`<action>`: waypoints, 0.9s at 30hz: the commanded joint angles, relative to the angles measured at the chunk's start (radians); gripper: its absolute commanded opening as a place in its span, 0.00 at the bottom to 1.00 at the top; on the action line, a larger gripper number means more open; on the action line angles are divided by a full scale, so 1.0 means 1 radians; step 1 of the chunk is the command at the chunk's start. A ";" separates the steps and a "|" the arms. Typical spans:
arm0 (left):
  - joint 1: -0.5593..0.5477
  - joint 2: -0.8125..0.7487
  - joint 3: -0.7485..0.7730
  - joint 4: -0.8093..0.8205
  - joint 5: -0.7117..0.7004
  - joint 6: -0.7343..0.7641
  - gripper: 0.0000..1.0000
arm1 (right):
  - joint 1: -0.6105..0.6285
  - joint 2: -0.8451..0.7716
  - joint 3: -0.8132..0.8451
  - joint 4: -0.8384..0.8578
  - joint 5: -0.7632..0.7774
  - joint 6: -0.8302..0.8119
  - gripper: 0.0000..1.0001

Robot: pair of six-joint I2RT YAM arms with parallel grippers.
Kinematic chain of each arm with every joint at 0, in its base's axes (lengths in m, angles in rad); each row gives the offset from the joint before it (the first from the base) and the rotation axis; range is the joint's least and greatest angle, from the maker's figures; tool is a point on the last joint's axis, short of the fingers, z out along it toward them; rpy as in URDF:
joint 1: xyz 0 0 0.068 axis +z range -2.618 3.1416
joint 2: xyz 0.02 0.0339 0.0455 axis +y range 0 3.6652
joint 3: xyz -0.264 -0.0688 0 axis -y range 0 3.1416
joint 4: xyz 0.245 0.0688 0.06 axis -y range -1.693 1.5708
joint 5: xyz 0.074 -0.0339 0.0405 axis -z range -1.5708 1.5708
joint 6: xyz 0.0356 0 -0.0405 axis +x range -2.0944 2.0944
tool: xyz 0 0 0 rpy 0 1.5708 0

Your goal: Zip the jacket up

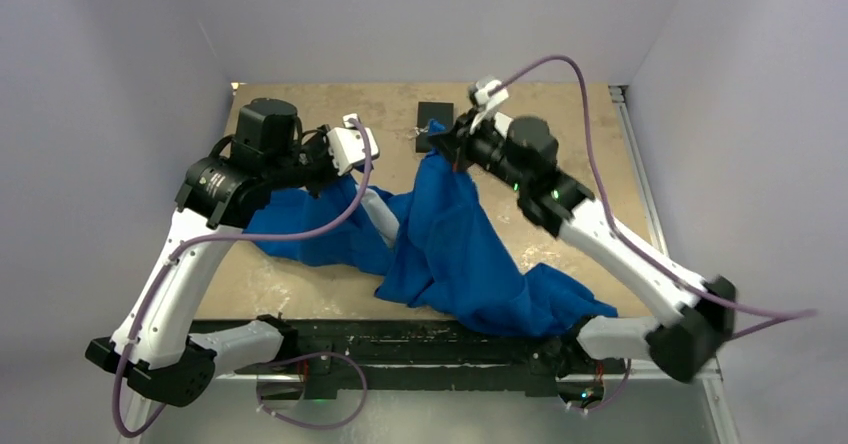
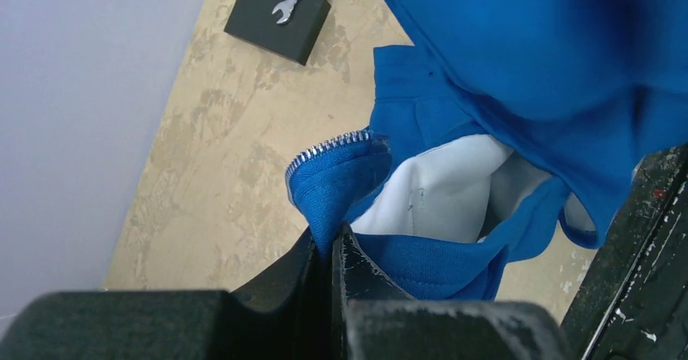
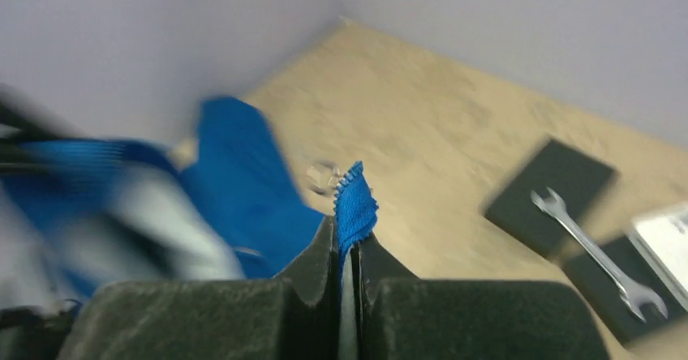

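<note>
Royal-blue fabric fills the middle of the tan table point(image 1: 580, 134). The jacket point(image 1: 450, 249) sprawls between the two arms, with one end bunched under the left arm and the other reaching the near edge beside the right arm's base.

The right gripper point(image 3: 347, 250) is clenched on a small peak of the blue cloth edged with zipper teeth. It holds that part up at the far side of the table, near a black pad point(image 3: 552, 194).

The left gripper point(image 2: 331, 242) is likewise pinched tight on a blue fold of the jacket. Just above its fingers the silvery zipper point(image 2: 328, 147) curves along the hem, and the white lining point(image 2: 450, 190) shows in the opening beside it.

A silver open-ended wrench point(image 3: 596, 250) rests with one end on the black pad. Any stamping on the wrench is too small to read. A white-edged thing at the border of the right wrist view is too blurred to make out.
</note>
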 commanded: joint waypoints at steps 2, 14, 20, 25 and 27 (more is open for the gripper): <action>0.002 -0.013 0.017 0.059 -0.017 -0.040 0.00 | -0.408 0.010 -0.052 0.206 -0.551 -0.008 0.00; -0.010 0.012 0.099 0.034 0.169 0.113 0.00 | -0.084 -0.101 -0.316 0.363 -1.015 0.009 0.00; -0.012 -0.084 0.017 0.047 0.311 0.126 0.00 | -0.042 0.005 -0.150 0.133 -1.025 -0.197 0.00; -0.012 -0.119 -0.035 0.033 0.322 0.214 0.00 | -0.034 0.027 -0.036 -0.011 -0.995 -0.330 0.00; -0.012 -0.149 -0.081 0.074 0.320 0.236 0.00 | -0.021 0.023 -0.009 -0.031 -0.991 -0.358 0.00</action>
